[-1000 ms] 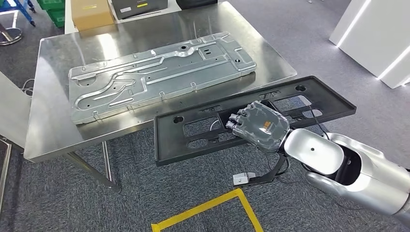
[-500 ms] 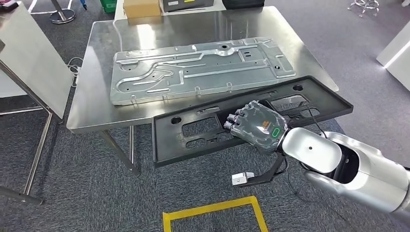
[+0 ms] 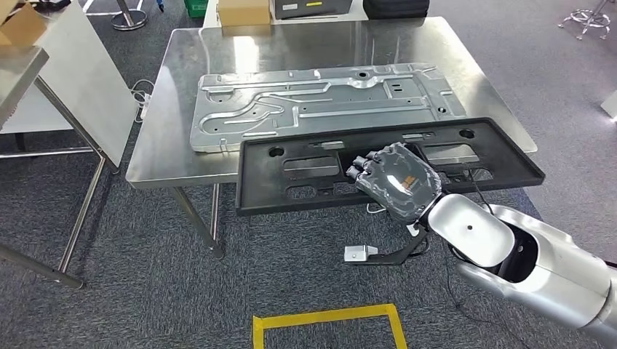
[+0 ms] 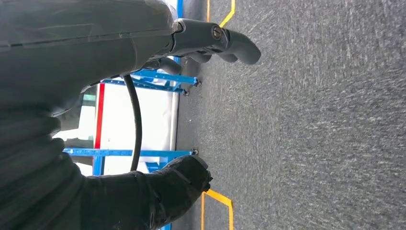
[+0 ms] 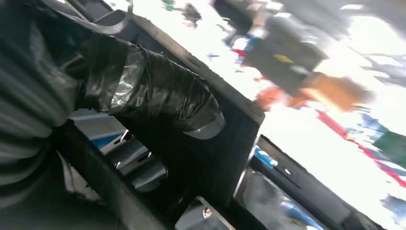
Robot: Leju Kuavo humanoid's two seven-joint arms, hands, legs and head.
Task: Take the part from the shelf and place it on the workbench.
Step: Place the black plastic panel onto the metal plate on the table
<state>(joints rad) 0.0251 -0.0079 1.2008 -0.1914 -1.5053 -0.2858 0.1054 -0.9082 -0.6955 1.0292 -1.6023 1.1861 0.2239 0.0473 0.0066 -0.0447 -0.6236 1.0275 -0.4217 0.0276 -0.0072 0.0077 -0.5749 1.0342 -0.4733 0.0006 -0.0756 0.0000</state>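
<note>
Nearest in the head view, a yellow tape outline marks the grey carpet. The silver right arm enters from the lower right and extends up and to the left. The right hand is presented back-up, with its fingers hooked through an opening in the black part. In the right wrist view the thumb presses over an edge of the part, so the fingers are clamped on it. The part is a long, flat black frame with several cut-outs. It is held roughly level across the near edge of the table; whether it touches the table cannot be determined. Just beyond it, a long stamped metal panel lies flat on the table. A cardboard box sits at the far edge. In the left wrist view the left hand hangs above the carpet, its fingers slightly curled and holding nothing.
</note>
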